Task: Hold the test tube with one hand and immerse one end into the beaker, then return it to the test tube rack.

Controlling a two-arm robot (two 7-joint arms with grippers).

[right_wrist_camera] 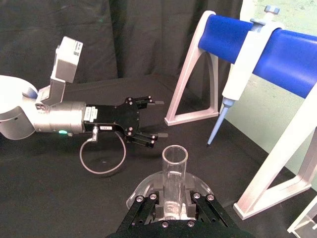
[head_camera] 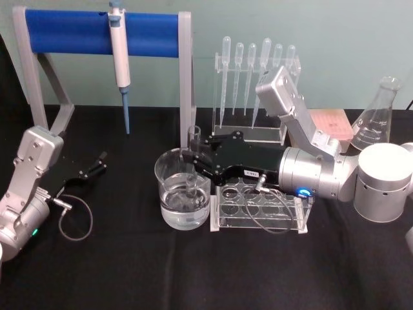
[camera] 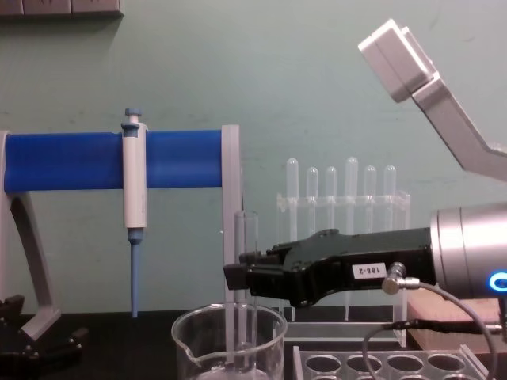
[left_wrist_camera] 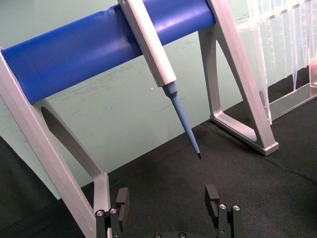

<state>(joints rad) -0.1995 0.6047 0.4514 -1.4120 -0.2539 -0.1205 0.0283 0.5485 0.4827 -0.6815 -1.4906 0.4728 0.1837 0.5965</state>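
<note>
- Right gripper [head_camera: 193, 159] reached in from the right, low over the black table [head_camera: 193, 278], with its silver wrist lying above the test tube rack [head_camera: 258, 210].
- Its fingers were clenched on the test tube [head_camera: 193, 137], gripping the glass below the mouth. A short length of tube showed above the black fingers.
- Test tube stood upright, open mouth up. Its lower end was down inside the beaker [head_camera: 162, 173], and in the head view it dipped into the clear liquid.
- In the chest view the tube ran straight down past the beaker rim. Whether its bottom touched the beaker floor could not be told.
- Beaker sat on the table just left of the rack, close to it. Touching or not could not be told.
- Rack was clear plastic with round holes, sitting flat on the table.
- Left gripper [head_camera: 98, 163] sat parked at the table's left side, well apart from the beaker, with its fingers spread wide and released.
- White-and-blue pipettor [head_camera: 120, 58] hung on the blue bar stand [head_camera: 71, 32] at the back left, tip pointing down, above the table.
- Plastic pipettes [head_camera: 253, 77] stood in a clear holder at the back, behind the rack.
- Conical flask [head_camera: 377, 123] stood at the back right.
</note>
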